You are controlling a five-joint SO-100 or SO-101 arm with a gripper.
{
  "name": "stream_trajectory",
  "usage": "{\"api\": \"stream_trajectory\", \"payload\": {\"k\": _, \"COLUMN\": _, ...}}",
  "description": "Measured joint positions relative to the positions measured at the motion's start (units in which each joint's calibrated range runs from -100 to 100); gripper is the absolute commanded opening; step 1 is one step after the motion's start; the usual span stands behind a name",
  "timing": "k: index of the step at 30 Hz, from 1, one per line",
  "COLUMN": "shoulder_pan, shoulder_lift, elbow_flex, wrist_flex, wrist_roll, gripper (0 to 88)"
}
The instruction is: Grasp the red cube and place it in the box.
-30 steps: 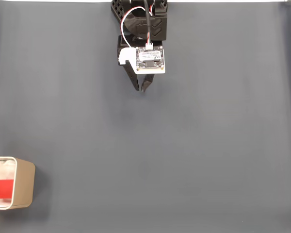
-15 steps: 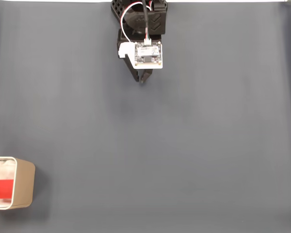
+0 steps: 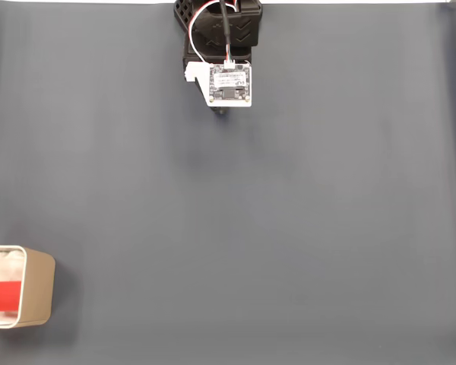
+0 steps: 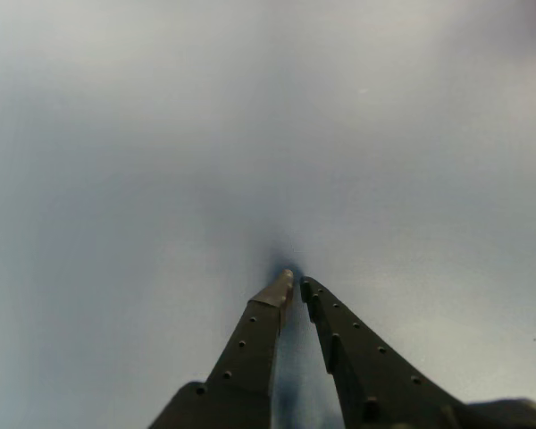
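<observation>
Cube, the red cube (image 3: 7, 296), sits square inside the box (image 3: 39, 289); gripper (image 4: 295, 284) nearly closed, empty.

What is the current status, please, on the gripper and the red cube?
Gripper shut, empty, at top edge in the fixed view. Red cube inside the box. Nothing in the way.

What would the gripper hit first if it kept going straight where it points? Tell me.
Probably just the dark mat. The gripper, fingertips nearly together, points down at bare surface, nothing between. How close is unclear. The red cube sits in the box, far off that line.
</observation>
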Motion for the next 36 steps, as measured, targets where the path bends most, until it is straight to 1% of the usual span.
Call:
{"api": "stream_trajectory", "payload": {"k": 8, "shoulder_pan": 0.0, "shoulder_lift": -0.7, "elbow_flex": 0.0, "wrist_flex": 2.9, "wrist_roll": 0.2, "gripper": 0.0}}
{"api": "stream_trajectory", "payload": {"k": 36, "shoulder_pan": 0.0, "shoulder_lift": -0.7, "elbow_flex": 0.0, "wrist_flex": 2.9, "wrist_roll": 0.3, "gripper": 0.2}}
